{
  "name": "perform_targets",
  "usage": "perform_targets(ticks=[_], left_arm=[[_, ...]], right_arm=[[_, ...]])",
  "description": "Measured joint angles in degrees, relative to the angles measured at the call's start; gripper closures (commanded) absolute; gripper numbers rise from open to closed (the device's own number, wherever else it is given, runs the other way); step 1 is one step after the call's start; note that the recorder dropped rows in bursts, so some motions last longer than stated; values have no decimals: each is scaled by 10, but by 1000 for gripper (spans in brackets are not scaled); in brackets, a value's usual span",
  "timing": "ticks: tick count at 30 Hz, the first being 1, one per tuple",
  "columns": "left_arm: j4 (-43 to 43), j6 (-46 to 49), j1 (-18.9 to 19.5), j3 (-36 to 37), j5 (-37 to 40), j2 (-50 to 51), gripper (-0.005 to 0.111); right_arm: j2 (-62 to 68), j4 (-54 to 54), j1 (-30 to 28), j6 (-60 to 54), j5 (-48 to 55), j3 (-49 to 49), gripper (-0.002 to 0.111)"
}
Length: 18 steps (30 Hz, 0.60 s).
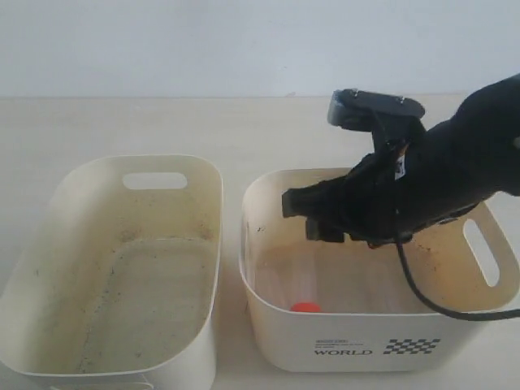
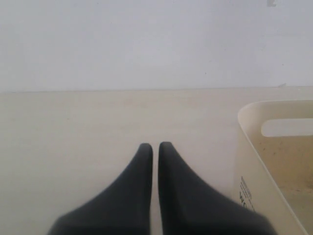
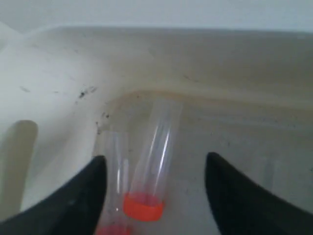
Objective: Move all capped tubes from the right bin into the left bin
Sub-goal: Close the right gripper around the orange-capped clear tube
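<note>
Right end effector (image 3: 155, 157) spread, seemingly over orange-capped tubes (image 3: 157, 139).

Black right arm (image 1: 463, 154), black cable (image 1: 416, 291); right pincer (image 3: 155, 159) apparently matte.

The right arm (image 1: 463, 154) reaches in from the right, wrist bent downward, and the right gripper (image 1: 301, 217) points low with jaws spread wide, holding nothing. The left gripper (image 2: 155, 146) sits level, fingers almost touching
</note>
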Motion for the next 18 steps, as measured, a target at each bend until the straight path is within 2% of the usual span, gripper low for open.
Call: perform_targets(ticks=[6,8,14,18], left_arm=[[0,0,0,0,0,0,102],[0,0,0,0,0,0,102],[0,0,0,0,0,0,102],[0,0,0,0,0,0,102]], right_arm=[[91,0,0,19,-2,0,50],[114,0,0,19,-7,0,49],[150,1,0,26,-39,-2,29],[173,-1,1,26,-35,-3,35]])
